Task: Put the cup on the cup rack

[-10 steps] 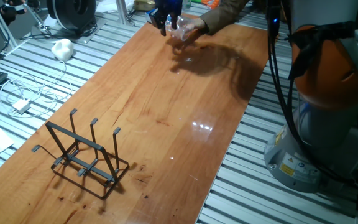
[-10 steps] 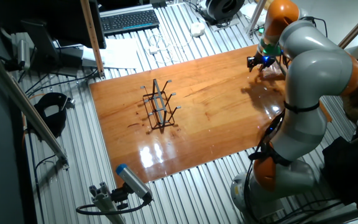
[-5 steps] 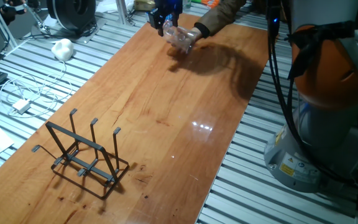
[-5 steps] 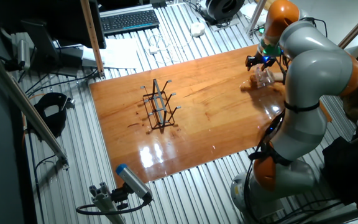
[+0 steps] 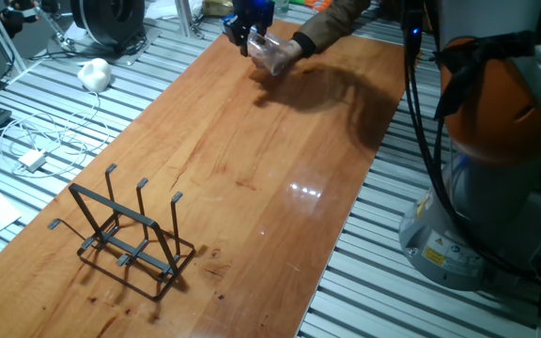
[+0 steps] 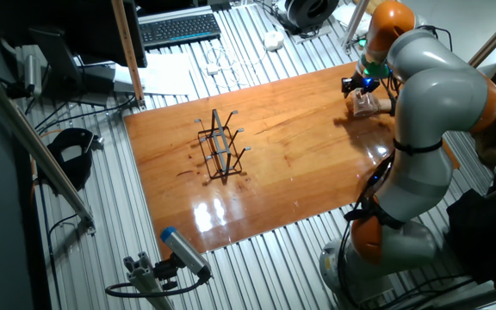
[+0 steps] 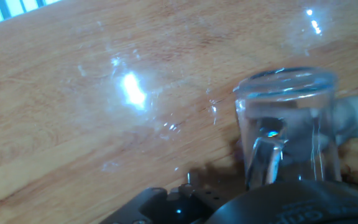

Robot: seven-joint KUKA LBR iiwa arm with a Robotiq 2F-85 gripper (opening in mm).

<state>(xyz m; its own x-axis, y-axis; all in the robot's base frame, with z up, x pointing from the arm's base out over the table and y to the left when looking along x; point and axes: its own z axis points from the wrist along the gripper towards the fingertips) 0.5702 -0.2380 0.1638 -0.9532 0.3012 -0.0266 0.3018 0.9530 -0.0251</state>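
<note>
My claw (image 5: 249,21) sits at the far end of the counter (image 5: 252,169), directly above the cup (image 5: 272,54). Its fingers are parted, about half open, though the hand view shows only the housing at the bottom edge, and the fixed views are small. A person's hand (image 5: 306,42) (sleeve reaching in from beyond the counter) is holding or steadying the cup against my claw.

The cup (image 7: 288,124) is clear glass, tilted, its handle facing my camera. I judge it light, rigid, slippery and breakable; a squeeze across the bare wall could slide off. The handle or the rim wall looks the safer purchase, with moderate force only. It appears empty: I see no liquid, though reflections blur the inside.

The cup rack (image 5: 125,235) stands well apart from the cup, at the near end of the counter, three prongs upright, nothing hung on them. Its thin wire looks light and may shift if knocked.
</note>
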